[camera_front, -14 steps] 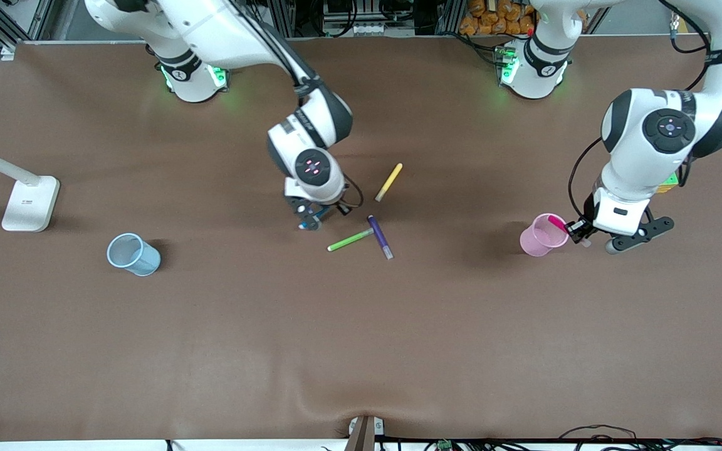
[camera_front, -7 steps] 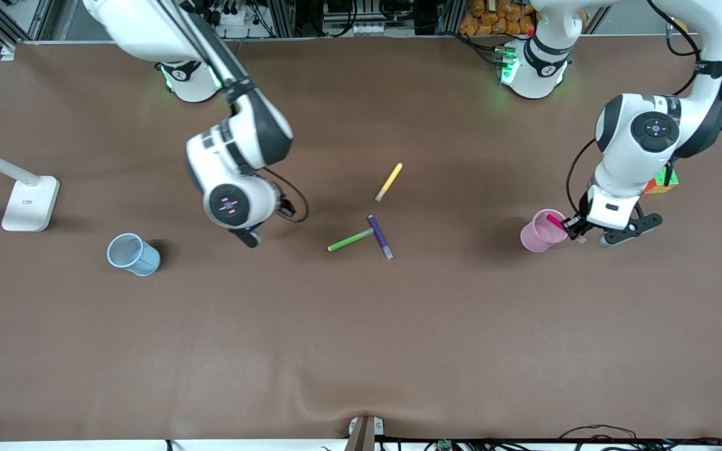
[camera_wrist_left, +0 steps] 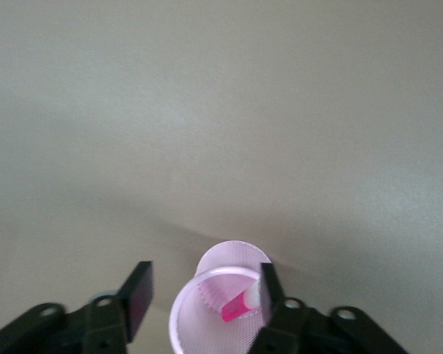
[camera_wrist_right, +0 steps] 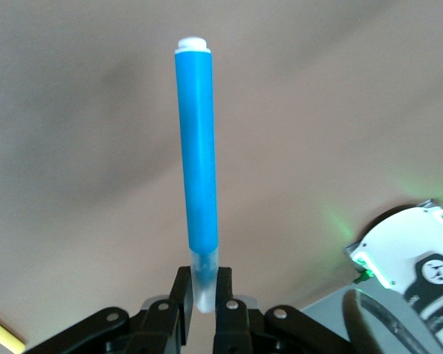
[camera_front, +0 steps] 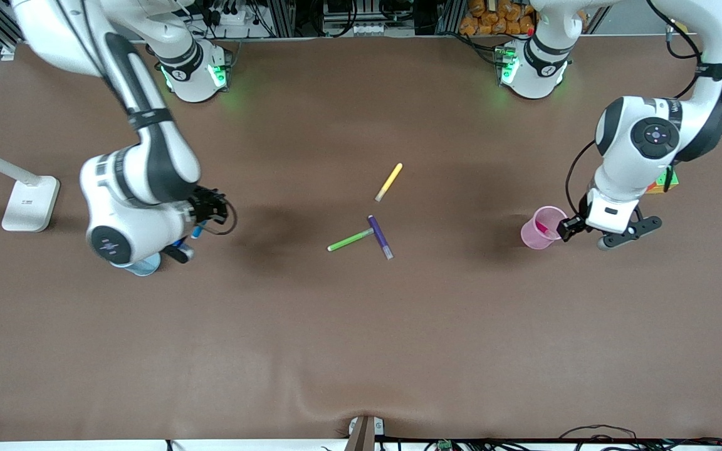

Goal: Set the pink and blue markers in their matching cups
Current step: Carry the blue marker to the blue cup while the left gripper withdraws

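our right claw [camera_wrist_right: 201,304] pinches the blue marker [camera_wrist_right: 196,162] by its pale end, long axis pointing away; the blue cup [camera_front: 141,265] sits off to one side of it. our left claw [camera_wrist_left: 204,293] is spread over the pink cup [camera_wrist_left: 221,310], pink marker [camera_wrist_left: 236,307] inside.

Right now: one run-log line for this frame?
left gripper: open over pink cup, pink marker inside | right gripper: shut on blue marker, beside blue cup | stage: blue pending
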{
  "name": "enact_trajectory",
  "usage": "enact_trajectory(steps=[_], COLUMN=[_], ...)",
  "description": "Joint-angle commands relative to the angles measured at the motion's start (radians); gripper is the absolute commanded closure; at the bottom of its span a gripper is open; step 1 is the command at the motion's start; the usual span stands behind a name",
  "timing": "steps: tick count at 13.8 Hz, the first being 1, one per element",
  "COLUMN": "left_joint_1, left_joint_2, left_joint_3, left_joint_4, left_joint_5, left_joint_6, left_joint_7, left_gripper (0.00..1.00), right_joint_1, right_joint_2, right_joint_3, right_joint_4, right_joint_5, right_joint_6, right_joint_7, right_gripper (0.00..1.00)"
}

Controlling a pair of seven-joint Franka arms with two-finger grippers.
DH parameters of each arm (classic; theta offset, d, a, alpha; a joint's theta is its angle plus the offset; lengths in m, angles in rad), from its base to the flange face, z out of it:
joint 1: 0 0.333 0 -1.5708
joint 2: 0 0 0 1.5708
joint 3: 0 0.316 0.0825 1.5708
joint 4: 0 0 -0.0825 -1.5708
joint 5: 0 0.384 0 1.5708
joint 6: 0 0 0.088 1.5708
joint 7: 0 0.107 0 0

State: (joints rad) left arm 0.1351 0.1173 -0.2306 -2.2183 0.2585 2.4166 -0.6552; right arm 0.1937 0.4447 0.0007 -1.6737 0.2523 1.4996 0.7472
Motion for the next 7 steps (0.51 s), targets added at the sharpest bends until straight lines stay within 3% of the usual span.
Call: enact_trajectory(steps=[1,3,7], left_joint_1=[0.006,0.008,0.014], left_joint_2=[-0.018,-0.042,-0.038], left_joint_3=[-0.054,-0.088,-0.124], left_joint_4=[0.194,0.311,0.598], left_joint_5=[0.01,-0.025,-0.139], left_joint_6=[-0.262,-0.388,-0.672], left_joint_7=[0.005,0.003,0.086], left_gripper=[0.0,0.0,0.0], right_joint_1=[-0.072,-0.112,-0.203], right_joint_2=[-0.014,-0.014,0.006], right_joint_3=[0.018,0.015,-0.022], right_joint_4=[0.006,0.014,0.135], right_joint_5=[0.019,0.004,-0.008], right_joint_6=[-0.044,-0.058,-0.162], right_joint_7=[-0.084,-0.138,-0.256], right_gripper=[1.0,1.0,1.0])
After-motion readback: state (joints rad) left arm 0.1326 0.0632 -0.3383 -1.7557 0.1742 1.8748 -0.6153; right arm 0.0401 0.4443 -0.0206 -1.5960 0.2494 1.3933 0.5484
